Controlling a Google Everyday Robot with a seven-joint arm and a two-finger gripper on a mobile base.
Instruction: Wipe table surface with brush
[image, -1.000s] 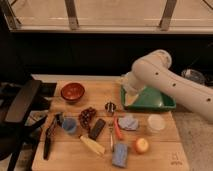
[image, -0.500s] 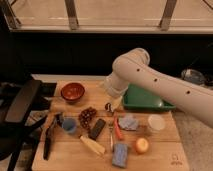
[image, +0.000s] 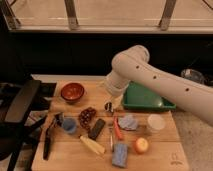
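The gripper (image: 109, 104) is seen at the end of the cream-coloured arm (image: 150, 75), which is reached in from the right side over the back part of the table surface (image: 70, 152). It is pointed downward, just beside the left wall of the green tray (image: 145, 105) and to the right of the red-brown bowl (image: 73, 92). Its fingers are spread wide and nothing is grasped between them (the small dark thing shown under the wrist is a striped object lying on the table, so little more can be told).

The brush (image: 48, 140) is laid flat near the left edge of the tabletop, with its length running from the front toward the back. It is well apart from the gripper and is not touched by it. A small blue cup (image: 68, 125) is placed just beside its upper end.

Between the brush and the tray, other things are scattered on the wood: a dark-red cluster (image: 87, 117), a short dark block (image: 97, 128), a red-orange handled tool (image: 117, 129), a grey-blue cloth (image: 128, 121), a white cup (image: 155, 123), an orange fruit (image: 141, 145), a blue sponge (image: 120, 153) and a pale yellow item (image: 93, 145). A small dark logo (image: 174, 161) is printed at the front right corner.
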